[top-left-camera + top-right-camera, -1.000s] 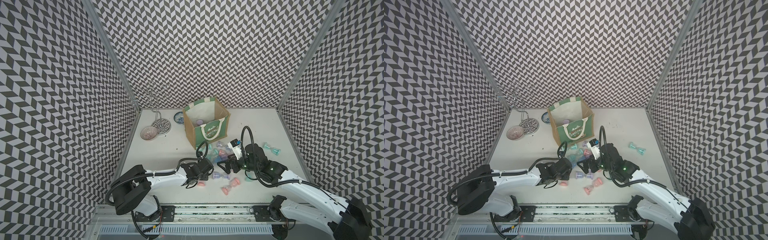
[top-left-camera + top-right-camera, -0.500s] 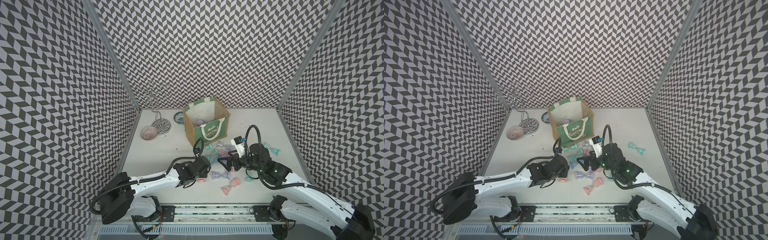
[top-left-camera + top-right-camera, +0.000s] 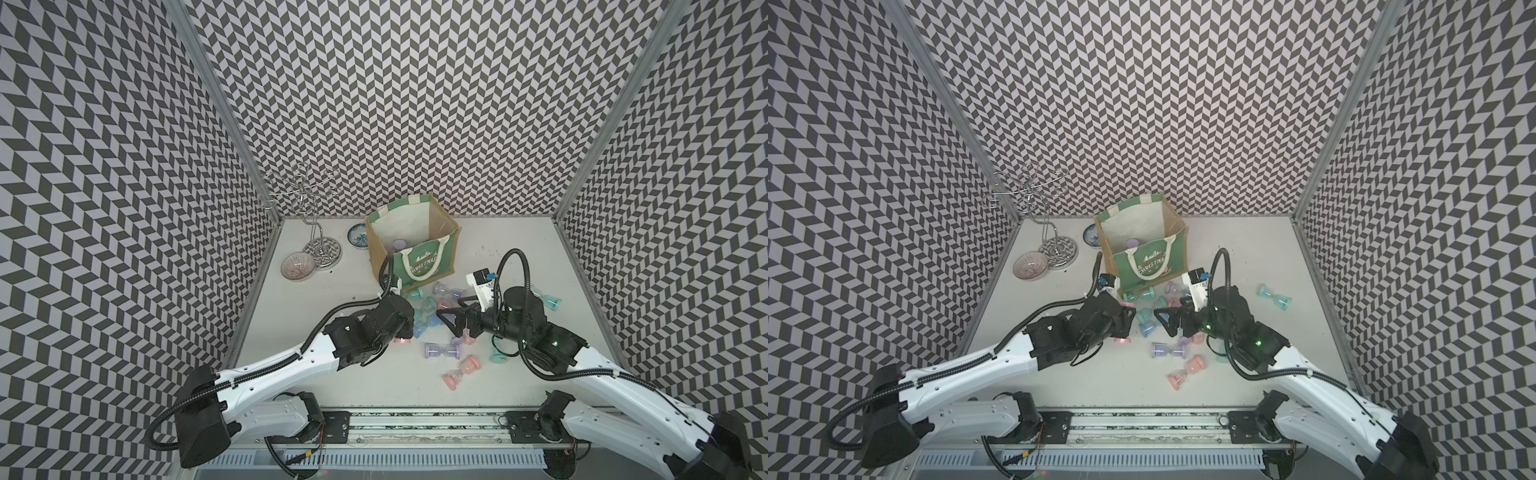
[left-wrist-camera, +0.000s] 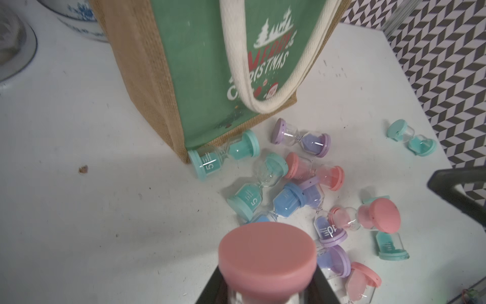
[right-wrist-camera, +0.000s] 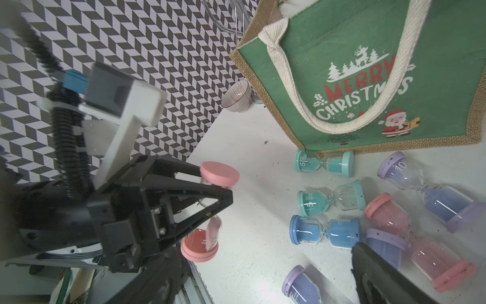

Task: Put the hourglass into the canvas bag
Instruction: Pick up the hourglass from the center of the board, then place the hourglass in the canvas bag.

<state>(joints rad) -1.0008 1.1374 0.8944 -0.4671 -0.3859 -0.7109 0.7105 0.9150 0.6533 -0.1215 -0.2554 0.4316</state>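
My left gripper [image 3: 405,329] [image 4: 267,288] is shut on the glass waist of a pink hourglass [image 4: 267,252] [image 5: 219,173], which it holds upright in front of the canvas bag [image 3: 419,259] [image 3: 1148,264]. The bag stands open, a tan tote with a green "Merry Christmas" panel [image 5: 368,79] and white rope handles. A purple cap [image 3: 400,243] shows inside it. My right gripper [image 3: 451,322] [image 3: 1169,322] stands open over the pile of loose hourglasses [image 3: 436,307], holding nothing. In the right wrist view both of its fingers [image 5: 381,276] show.
Several teal, blue, purple and pink hourglasses lie on the table below the bag. One teal hourglass [image 3: 548,300] lies apart at the right. A pink bowl [image 3: 296,266], a wire stand [image 3: 320,249] and a blue-white dish [image 3: 357,241] sit at the back left.
My left jaws have closed the last bit onto the pink hourglass, and that arm's rear part has swung out to the left. The right arm has risen slightly, still open.
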